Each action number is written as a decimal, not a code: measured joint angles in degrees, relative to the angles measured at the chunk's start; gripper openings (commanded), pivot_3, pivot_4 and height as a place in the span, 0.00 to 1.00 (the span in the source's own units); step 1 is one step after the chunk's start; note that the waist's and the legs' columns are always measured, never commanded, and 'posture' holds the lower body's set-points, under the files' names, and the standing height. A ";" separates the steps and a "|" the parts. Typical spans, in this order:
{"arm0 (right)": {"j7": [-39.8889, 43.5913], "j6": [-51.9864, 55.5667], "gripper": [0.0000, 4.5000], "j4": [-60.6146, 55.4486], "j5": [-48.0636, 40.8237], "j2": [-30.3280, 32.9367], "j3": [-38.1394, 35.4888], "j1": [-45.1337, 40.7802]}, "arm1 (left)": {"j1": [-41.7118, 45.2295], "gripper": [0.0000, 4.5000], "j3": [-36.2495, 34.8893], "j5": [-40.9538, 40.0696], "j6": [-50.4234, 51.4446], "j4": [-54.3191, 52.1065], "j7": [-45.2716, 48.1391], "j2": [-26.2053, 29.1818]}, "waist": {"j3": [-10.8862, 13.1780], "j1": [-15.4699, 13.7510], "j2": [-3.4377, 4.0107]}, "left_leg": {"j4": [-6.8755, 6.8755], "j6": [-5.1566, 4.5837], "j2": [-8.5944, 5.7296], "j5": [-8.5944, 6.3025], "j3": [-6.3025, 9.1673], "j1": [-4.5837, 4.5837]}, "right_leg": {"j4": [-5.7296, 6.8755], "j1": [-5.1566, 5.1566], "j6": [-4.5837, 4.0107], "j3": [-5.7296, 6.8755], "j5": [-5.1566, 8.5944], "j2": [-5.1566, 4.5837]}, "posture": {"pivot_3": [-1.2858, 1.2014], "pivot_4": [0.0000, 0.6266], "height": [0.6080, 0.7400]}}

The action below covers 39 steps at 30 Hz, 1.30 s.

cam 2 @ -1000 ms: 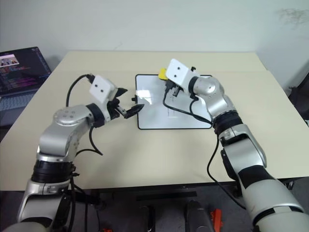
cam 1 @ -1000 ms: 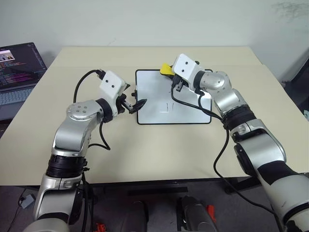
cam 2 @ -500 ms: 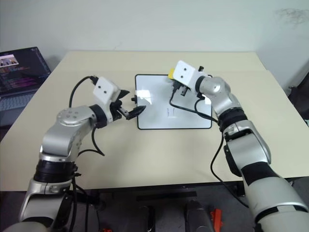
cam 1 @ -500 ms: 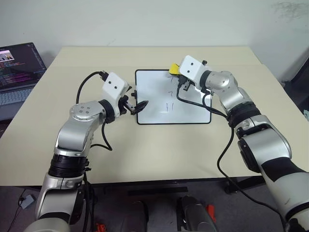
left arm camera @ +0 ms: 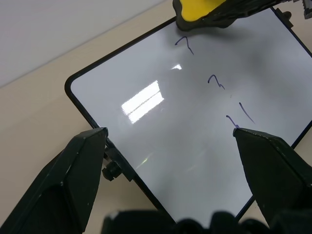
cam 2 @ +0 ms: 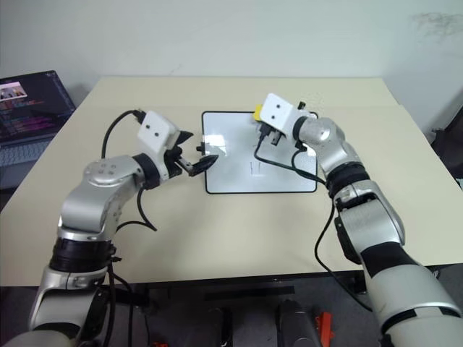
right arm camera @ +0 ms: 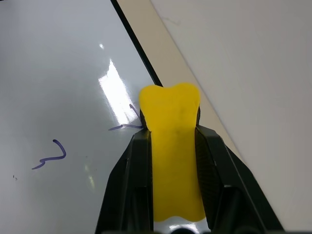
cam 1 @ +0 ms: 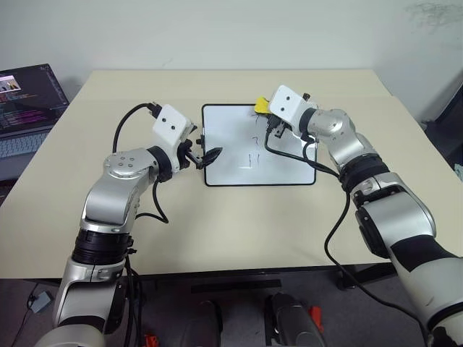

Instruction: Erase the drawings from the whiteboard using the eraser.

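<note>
A laptop (cam 1: 29, 108) is seen well left of the whiteboard (cam 1: 224, 163). At the whiteboard's left edge the left gripper (cam 1: 206, 157) is held with fingers spread. The drawings (left arm camera: 214, 85) remain mid-board. The eraser (right arm camera: 173, 146) is pinched by the right gripper (right arm camera: 170, 161) at the board's far edge, just short of the topmost stroke.

glossy white black-framed whiteboard (left arm camera: 161, 126) between and beyond spread black fingers (left arm camera: 73, 180) | thin dark marker strokes (left arm camera: 217, 83) ahead | yellow eraser block (left arm camera: 197, 9) farthest, touching board
</note>
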<state>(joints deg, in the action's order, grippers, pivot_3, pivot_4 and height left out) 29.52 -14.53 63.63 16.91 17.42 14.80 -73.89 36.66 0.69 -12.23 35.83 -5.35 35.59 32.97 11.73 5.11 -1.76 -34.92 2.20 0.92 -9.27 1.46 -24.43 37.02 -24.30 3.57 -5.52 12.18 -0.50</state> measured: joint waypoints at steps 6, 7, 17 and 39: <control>-1.25 0.00 0.19 1.83 0.01 -0.33 0.00 -0.78 | 0.18 1.00 0.15 -0.19 1.25 -0.93 0.00 -0.08 | 0.00 0.05 0.00 | 0.00 0.00 0.00 0.00 0.00 0.00 | 0.01 0.00 0.00 0.00 0.00 0.00 | 0.52 0.24 1.00; -1.39 -0.01 0.19 1.86 0.01 -0.32 0.00 -1.12 | 0.29 1.00 0.15 -0.12 1.45 -0.94 -0.08 0.07 | 0.00 0.05 0.01 | 0.00 0.00 0.00 0.00 0.00 0.00 | 0.01 0.00 0.00 0.00 0.00 0.00 | 0.52 0.24 1.00; -1.35 -0.19 0.19 1.85 -0.03 -0.44 -0.01 -1.43 | 0.35 1.00 0.09 0.80 3.76 -0.94 -1.85 1.05 | 0.00 0.02 0.00 | 0.00 0.00 0.00 0.00 0.01 0.00 | 0.01 0.00 0.00 0.01 0.00 0.00 | 0.52 0.24 1.00; -1.76 -0.19 0.19 1.85 -0.09 -1.74 -0.14 -1.46 | 2.30 1.00 0.24 0.92 4.22 -0.89 -2.45 -0.13 | 0.00 0.04 0.00 | 0.00 0.00 0.00 0.00 0.01 0.00 | 0.01 0.00 0.01 0.01 0.00 0.00 | 0.52 0.24 1.00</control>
<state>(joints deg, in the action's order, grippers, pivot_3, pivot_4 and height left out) 27.76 -14.73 65.48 16.83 15.69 14.66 -75.35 38.97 0.93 -11.32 40.06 -6.24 33.15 32.83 11.73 5.15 -1.76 -34.92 2.20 0.92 -9.27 1.47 -24.43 37.04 -24.30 3.57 -5.52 12.18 -0.50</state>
